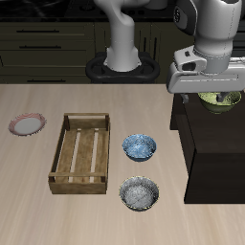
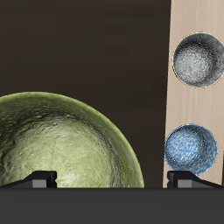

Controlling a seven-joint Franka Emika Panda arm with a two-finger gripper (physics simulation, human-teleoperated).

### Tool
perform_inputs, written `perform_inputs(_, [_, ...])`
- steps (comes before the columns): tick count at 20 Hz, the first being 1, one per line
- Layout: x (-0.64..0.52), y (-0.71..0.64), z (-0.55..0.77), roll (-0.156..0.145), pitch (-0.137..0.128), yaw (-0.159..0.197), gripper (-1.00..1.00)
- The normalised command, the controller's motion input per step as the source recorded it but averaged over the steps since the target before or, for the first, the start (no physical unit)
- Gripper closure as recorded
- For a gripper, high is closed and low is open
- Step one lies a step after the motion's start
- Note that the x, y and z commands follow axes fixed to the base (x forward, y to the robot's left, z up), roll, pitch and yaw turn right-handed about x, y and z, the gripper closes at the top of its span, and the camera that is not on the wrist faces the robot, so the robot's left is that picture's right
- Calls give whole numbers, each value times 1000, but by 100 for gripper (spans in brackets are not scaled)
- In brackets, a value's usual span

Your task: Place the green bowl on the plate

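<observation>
Hovering directly over the green bowl (image 1: pixel 219 101), the pincer (image 1: pixel 219 97) hangs with its two fingers spread apart. In the wrist view the fingertips (image 2: pixel 41 179) stand wide on either side, and one of them lies over the green bowl (image 2: pixel 66 144) while the other is beyond its rim. I cannot tell from the pictures if any finger touches the bowl; nothing is clamped between them.

The green bowl sits on a dark raised surface (image 1: pixel 212 153) that stands on the light wooden table (image 1: pixel 29 191). It is partly hidden under the robot's hand in the exterior view, but the rim and green inside show.

The plate (image 1: pixel 27 124), with pink-red rim and pale centre, lies on the table well apart from the bowl, on the far side of the wooden slatted tray (image 1: pixel 82 153). Between the tray and the dark surface there are two other bowls: the blue patterned bowl (image 1: pixel 140 146), farther back, and the grey-white speckled bowl (image 1: pixel 140 194), nearer the table's front edge. Both show also in the wrist view, the blue one (image 2: pixel 191 150) and the grey one (image 2: pixel 197 59).
</observation>
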Motion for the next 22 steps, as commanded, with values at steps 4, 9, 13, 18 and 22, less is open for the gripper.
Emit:
perform_inputs(4, [-323,31,-220,73,-11,-5,100])
perform_inputs(9, [-229,37,-28,50,17,-26,100])
perform_inputs(13, [-155,-35,160,31,-30,-8,100])
perform_inputs(18, [-325,-77,240,52,-54,11,100])
perform_inputs(22, [-273,-271,214,29,-29,-6,100])
